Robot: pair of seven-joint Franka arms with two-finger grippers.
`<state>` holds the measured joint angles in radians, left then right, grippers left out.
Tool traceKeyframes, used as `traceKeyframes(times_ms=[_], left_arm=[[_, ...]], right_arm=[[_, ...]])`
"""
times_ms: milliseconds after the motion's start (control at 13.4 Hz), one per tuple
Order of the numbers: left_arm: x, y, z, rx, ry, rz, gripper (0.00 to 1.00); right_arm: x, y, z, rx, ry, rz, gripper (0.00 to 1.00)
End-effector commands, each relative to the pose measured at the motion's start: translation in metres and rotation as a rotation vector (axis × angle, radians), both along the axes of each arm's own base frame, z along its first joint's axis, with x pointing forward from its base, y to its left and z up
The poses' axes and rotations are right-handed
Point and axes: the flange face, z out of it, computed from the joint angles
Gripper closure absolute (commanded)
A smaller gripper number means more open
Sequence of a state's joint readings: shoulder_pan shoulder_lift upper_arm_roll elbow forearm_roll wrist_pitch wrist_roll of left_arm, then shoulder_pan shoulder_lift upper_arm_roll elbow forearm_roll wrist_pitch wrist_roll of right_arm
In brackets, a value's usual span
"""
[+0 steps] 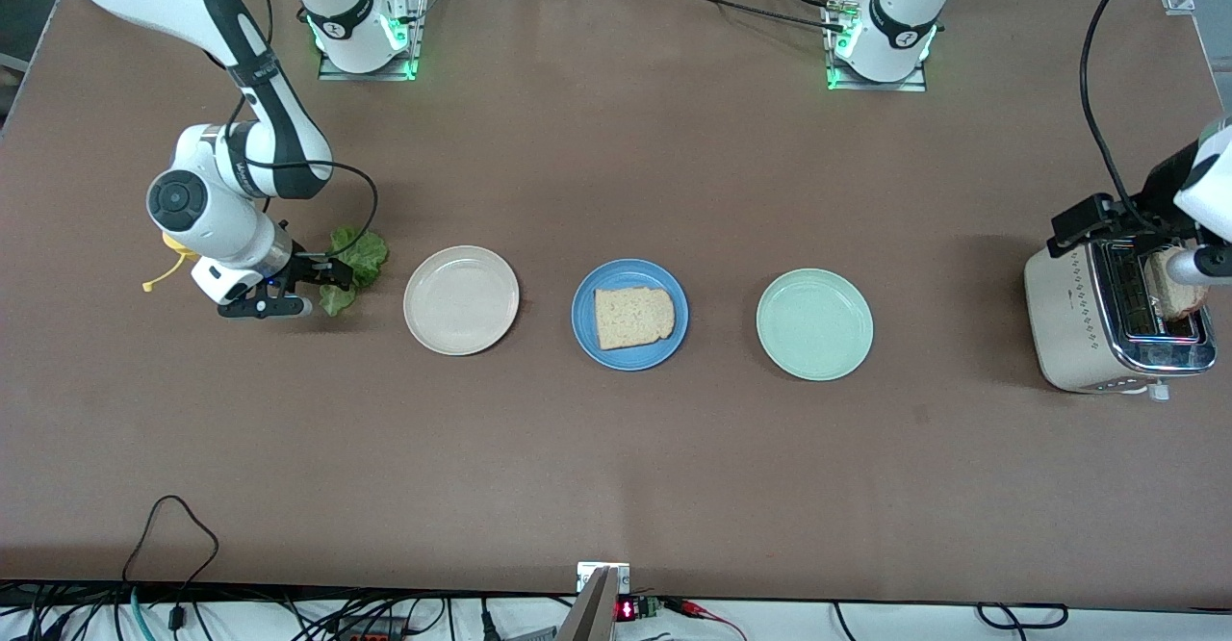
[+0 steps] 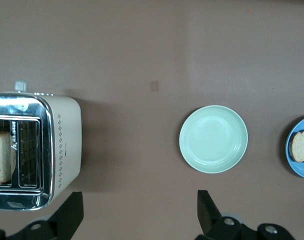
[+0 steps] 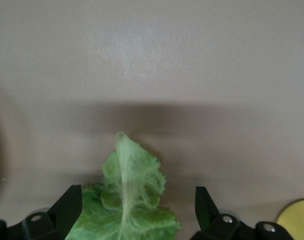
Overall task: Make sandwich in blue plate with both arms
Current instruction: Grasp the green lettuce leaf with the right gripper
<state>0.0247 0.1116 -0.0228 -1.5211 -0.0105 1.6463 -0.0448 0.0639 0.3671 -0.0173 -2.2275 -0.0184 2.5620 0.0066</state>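
The right hand (image 3: 134,212) is wide open, holding nothing, low over the lettuce leaf (image 1: 354,258) toward the right arm's end from the blue plate (image 1: 629,315). The leaf is soft and light; grip its stiffer midrib. One bread slice (image 1: 632,318) lies in that plate. The left hand (image 2: 139,210), open and empty, hovers over the toaster (image 1: 1107,323).

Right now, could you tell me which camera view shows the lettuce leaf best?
The right wrist view: the lettuce leaf fills the space between the open right gripper's fingers, ruffles and midrib clear. In the front view the right arm partly hides it. The left wrist view does not show it at all.
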Motion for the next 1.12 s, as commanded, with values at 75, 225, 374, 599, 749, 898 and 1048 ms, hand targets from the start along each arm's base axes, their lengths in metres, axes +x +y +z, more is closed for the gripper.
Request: traceKeyframes(times_ms=[75,225,374,599,749,898,1048], left_arm=[[-0.026,-0.002,-0.008,-0.005,-0.002,-0.007,0.00],[-0.028,-0.007,-0.014,-0.006,0.015,-0.015,0.00],[-0.027,-0.008,-0.015,-0.006,0.023,-0.015,0.00],[-0.020,-0.006,-0.012,-0.011,0.011,0.028,0.00],[-0.018,-0.011,-0.011,-0.007,0.011,0.040,0.00],[-0.018,-0.010,-0.011,-0.007,0.010,0.036,0.00],[-0.018,-0.008,-0.011,0.019,0.006,0.024,0.00]], right_arm=[[-0.001,0.003,-0.016,-0.007,-0.006,-0.005,0.03],[0.000,0.004,-0.016,-0.007,-0.002,0.007,0.34],[-0.001,0.010,-0.017,-0.007,0.001,0.023,0.76],[-0.001,0.010,-0.016,-0.007,0.002,0.027,1.00],[0.000,0.010,-0.016,-0.008,0.004,0.028,1.00],[0.003,0.010,-0.012,-0.009,0.013,0.029,1.00],[0.013,0.010,0.002,-0.012,0.039,0.026,1.00]])
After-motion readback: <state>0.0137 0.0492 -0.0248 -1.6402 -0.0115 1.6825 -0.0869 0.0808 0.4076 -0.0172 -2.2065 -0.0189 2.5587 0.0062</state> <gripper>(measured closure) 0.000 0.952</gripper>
